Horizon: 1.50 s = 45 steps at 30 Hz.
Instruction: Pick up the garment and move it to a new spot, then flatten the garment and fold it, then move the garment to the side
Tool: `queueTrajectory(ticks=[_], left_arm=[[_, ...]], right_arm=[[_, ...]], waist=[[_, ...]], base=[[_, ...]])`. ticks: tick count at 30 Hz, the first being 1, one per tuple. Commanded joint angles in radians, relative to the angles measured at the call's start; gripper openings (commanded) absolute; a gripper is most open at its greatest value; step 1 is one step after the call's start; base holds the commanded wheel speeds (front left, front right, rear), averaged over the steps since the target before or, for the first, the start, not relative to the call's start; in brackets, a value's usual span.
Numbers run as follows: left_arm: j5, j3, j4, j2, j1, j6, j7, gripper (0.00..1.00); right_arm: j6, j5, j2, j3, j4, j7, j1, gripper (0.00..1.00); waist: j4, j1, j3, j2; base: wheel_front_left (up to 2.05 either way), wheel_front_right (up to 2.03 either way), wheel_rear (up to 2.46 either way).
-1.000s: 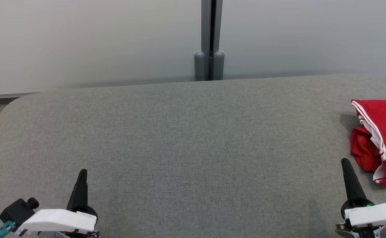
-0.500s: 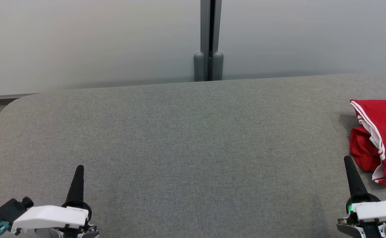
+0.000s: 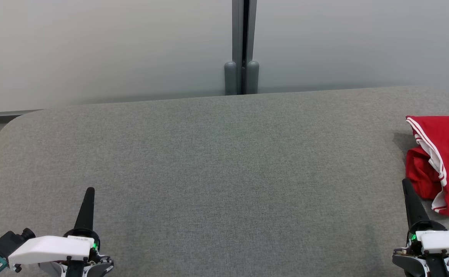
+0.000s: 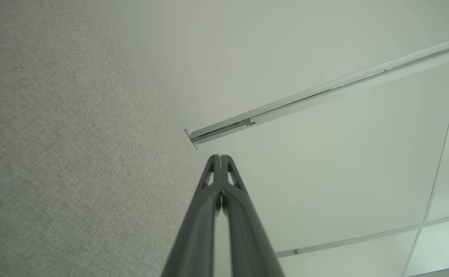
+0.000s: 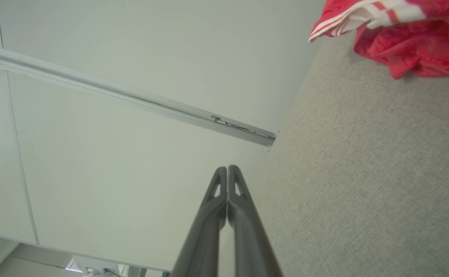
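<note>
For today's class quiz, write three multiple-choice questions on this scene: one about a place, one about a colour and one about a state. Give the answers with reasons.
1. Where does the garment lie on the grey padded surface?
A. towards its right side
B. in its middle
C. towards its left side

2. What colour are the garment's stripes?
A. black
B. white
C. yellow

3. How does the right gripper stand?
A. spread wide
B. closed on the garment
C. shut, holding nothing

Answers:
1 A: the head view shows it at the far right.
2 B: white bands run along the red cloth.
3 C: the right wrist view shows the fingers meeting, with the garment lying apart from them.
</note>
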Motion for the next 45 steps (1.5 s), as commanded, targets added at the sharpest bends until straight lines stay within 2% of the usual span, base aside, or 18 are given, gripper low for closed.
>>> queueTrajectory(ticks=[1,24,45], left_arm=[[-0.022,0.009,-0.003,0.004,-0.024,-0.007,0.003,0.0],[-0.193,0.054,0.015,-0.014,-0.051,-0.033,0.05,0.0],[-0.292,0.082,0.027,-0.025,-0.065,-0.05,0.078,0.0]], right_arm=[[0.0,0.021,-0.003,-0.005,0.0,0.006,-0.015,0.0],[0.0,0.195,0.004,-0.022,0.048,0.019,-0.049,0.0],[0.0,0.295,0.01,-0.036,0.077,0.029,-0.069,0.0]], waist=[[0.0,0.0,0.0,0.0],[-0.005,0.0,-0.003,0.0],[-0.008,0.0,-0.005,0.0]], base=[[0.0,0.0,0.0],[0.0,0.0,0.0],[0.0,0.0,0.0]])
